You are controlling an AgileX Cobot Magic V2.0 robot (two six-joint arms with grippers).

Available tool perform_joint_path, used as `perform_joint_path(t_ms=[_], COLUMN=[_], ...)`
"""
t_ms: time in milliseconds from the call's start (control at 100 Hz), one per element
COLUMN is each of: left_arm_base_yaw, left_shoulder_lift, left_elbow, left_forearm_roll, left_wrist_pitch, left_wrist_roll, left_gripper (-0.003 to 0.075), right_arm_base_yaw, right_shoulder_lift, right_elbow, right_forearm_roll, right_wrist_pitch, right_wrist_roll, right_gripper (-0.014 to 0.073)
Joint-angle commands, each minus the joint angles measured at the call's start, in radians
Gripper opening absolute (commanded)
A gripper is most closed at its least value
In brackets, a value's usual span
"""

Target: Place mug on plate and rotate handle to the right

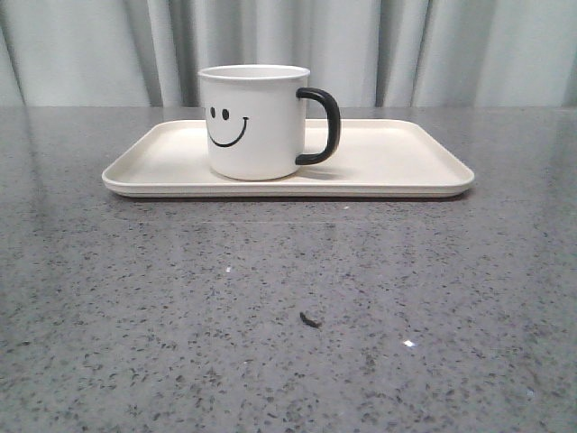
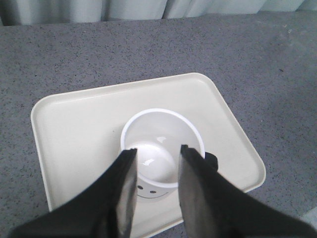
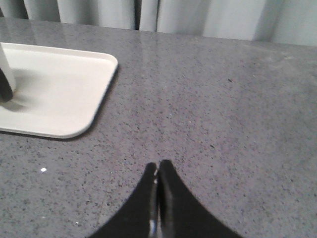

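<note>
In the left wrist view, the handle (image 2: 212, 160) is partly hidden behind a finger of the left gripper (image 2: 156, 154), and the smiley face is partly covered. In the right wrist view, the mug (image 3: 5, 74) is cut off by the picture's edge.

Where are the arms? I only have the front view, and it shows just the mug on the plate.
Observer: The left gripper hangs open above the mug.
Operator: And the right one?
Observer: The right gripper is shut, over bare table beside the plate.
Operator: Anything inside the mug?
Observer: No, the left wrist view shows its inside empty.
</note>
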Motion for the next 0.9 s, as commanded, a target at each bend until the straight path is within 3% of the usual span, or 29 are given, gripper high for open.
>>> perform_joint_path(t_ms=[0, 220, 360, 480, 600, 890], left_arm_base_yaw=[-0.016, -0.016, -0.016, -0.016, -0.016, -0.016], left_shoulder_lift=[-0.094, -0.265, -0.378, -0.450, -0.507, -0.548], left_elbow=[0.059, 0.244, 0.338, 0.376, 0.400, 0.414], left_forearm_roll=[0.006, 0.008, 0.008, 0.008, 0.008, 0.008], left_wrist_pitch=[-0.123, -0.172, -0.201, -0.209, -0.209, -0.185], left_wrist_roll=[0.003, 0.003, 0.003, 0.003, 0.003, 0.003], left_gripper=[0.0188, 0.0188, 0.0188, 0.0188, 0.0188, 0.0188], right_arm_base_yaw=[0.038, 0.125, 0.161, 0.189, 0.219, 0.311], right_shoulder_lift=[0.049, 0.205, 0.339, 0.460, 0.585, 0.855], right_elbow=[-0.082, -0.241, -0.356, -0.455, -0.567, -0.809], right_forearm_roll=[-0.016, -0.016, -0.010, -0.002, 0.016, 0.026], right_wrist_pitch=[-0.060, 0.010, 0.067, 0.092, 0.140, 0.247], right_wrist_roll=[-0.002, -0.002, -0.002, -0.002, -0.002, -0.002], right_gripper=[-0.0069, -0.0032, 0.0126, 0.0311, 0.0431, 0.0448])
